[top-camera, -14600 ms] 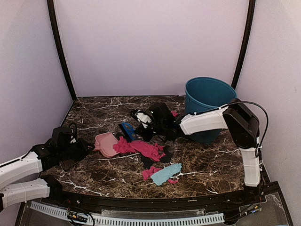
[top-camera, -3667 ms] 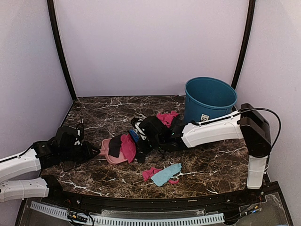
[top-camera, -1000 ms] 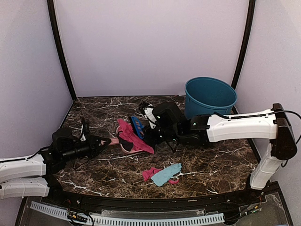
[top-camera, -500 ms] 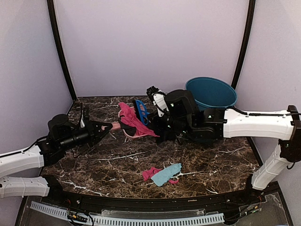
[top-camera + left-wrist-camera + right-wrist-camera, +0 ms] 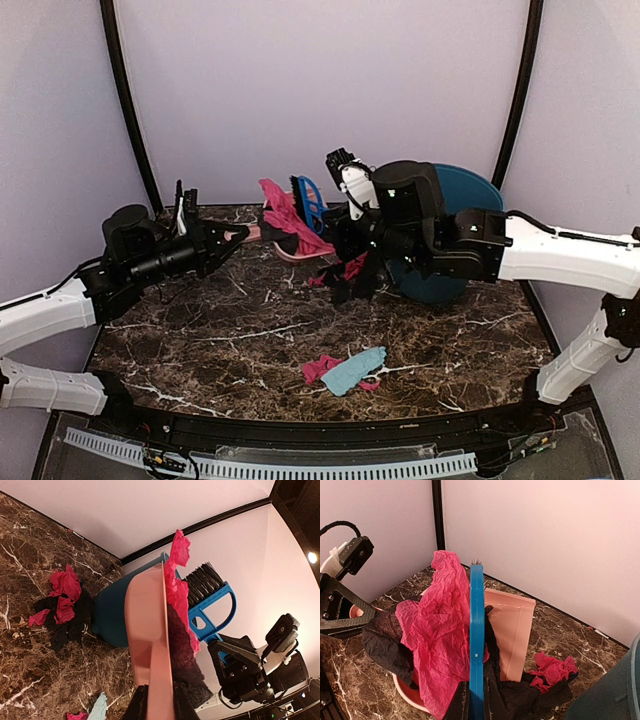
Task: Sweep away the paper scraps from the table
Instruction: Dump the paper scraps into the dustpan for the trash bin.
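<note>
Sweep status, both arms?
Left hand shut on dustpan, right hand shut on brush, both raised. Paper scraps pinned in pan; loose clump beside bin, strays near front edge. Right arm crosses in front of bin.

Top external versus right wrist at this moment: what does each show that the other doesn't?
Only top external: the light blue scrap and a pink scrap lying near the front edge of the table.
Only right wrist: the broad flat panel of the dustpan, which the top view mostly hides behind paper.
Both: the blue brush held against the magenta scraps on the raised dustpan, and pink and black scraps lying on the table beside the teal bin.
</note>
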